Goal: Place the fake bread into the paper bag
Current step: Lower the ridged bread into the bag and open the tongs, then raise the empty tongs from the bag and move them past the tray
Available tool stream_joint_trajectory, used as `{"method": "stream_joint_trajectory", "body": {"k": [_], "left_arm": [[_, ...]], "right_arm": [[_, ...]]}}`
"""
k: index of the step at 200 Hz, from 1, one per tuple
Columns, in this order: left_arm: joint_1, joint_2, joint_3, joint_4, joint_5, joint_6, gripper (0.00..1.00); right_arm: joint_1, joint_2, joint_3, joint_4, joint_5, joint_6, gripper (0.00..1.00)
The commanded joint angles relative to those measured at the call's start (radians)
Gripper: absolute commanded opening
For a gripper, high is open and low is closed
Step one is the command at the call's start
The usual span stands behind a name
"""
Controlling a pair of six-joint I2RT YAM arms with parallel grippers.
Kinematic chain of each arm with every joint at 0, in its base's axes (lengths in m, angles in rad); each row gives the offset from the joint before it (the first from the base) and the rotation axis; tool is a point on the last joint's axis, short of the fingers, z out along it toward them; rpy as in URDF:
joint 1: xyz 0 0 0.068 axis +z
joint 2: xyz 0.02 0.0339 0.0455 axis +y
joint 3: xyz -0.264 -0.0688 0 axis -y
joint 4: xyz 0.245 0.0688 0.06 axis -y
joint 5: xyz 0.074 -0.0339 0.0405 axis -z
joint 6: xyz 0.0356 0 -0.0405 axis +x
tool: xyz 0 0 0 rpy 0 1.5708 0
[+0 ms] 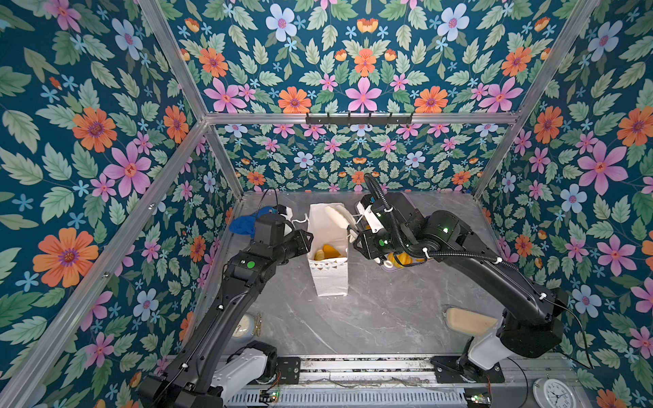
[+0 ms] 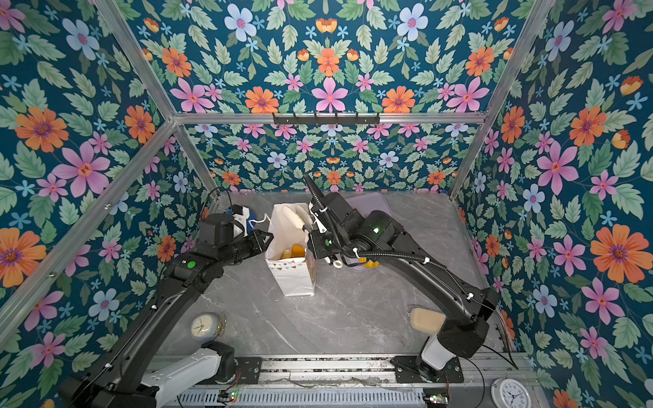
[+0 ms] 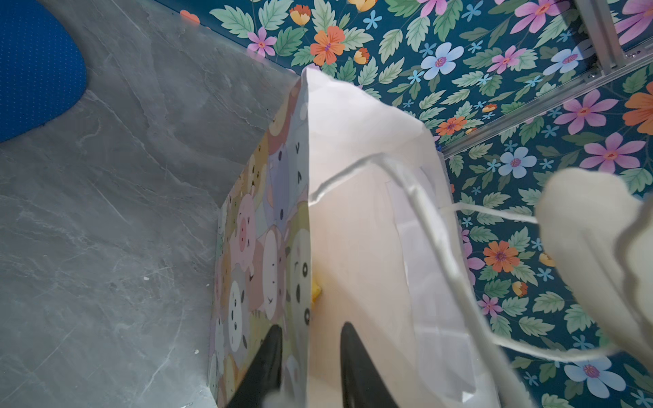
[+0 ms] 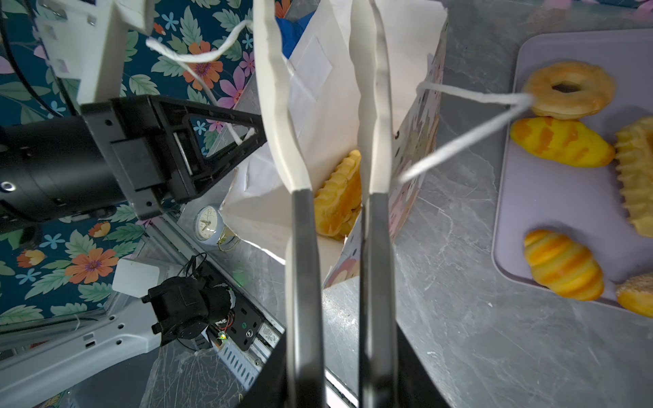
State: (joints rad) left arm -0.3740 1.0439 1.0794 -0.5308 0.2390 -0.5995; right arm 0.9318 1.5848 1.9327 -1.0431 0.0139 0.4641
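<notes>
The white paper bag (image 1: 330, 279) (image 2: 293, 279) stands open mid-table, and yellow fake bread (image 1: 327, 251) (image 4: 339, 194) lies at its bottom. My left gripper (image 1: 306, 235) (image 3: 311, 335) is at the bag's left rim, its black fingers (image 3: 272, 353) apart on either side of the bag wall (image 3: 353, 141). My right gripper (image 1: 360, 243) (image 4: 318, 35) hangs over the bag's mouth, holding metal tongs with nothing between their white tips (image 4: 279, 123). More bread lies on the lilac tray (image 4: 547, 212): a ring bagel (image 4: 569, 93), striped loaves (image 4: 562, 141) (image 4: 563, 265) and a ridged piece (image 4: 636, 176). One cord handle (image 4: 470, 141) of the bag reaches to the bagel.
A blue cloth (image 1: 243, 224) lies at the back left. A small clock (image 2: 203, 326) stands at the front left. A matte beige oblong (image 1: 466, 319) lies by the right arm's base, and a white clock (image 1: 553, 392) sits at the front right. In both top views the right arm covers most of the tray (image 2: 367, 201).
</notes>
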Motion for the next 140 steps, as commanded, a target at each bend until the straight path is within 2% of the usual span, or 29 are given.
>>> {"method": "stream_joint_trajectory", "body": {"k": [1,30,75,140], "left_arm": [[0.000,0.006,0.003,0.023,0.008,0.000,0.31],[0.000,0.020,0.005,0.029,0.017,-0.001,0.30],[-0.001,0.031,0.007,0.040,0.028,-0.003,0.24],[-0.002,0.037,0.008,0.050,0.036,-0.002,0.18]], "right_arm": [[0.000,-0.022,0.011,-0.004,0.046,-0.014,0.36],[-0.001,-0.052,0.011,-0.018,0.096,-0.027,0.35],[-0.017,-0.102,-0.009,-0.035,0.154,-0.035,0.35],[-0.145,-0.265,-0.180,0.003,0.133,0.003,0.34]]}}
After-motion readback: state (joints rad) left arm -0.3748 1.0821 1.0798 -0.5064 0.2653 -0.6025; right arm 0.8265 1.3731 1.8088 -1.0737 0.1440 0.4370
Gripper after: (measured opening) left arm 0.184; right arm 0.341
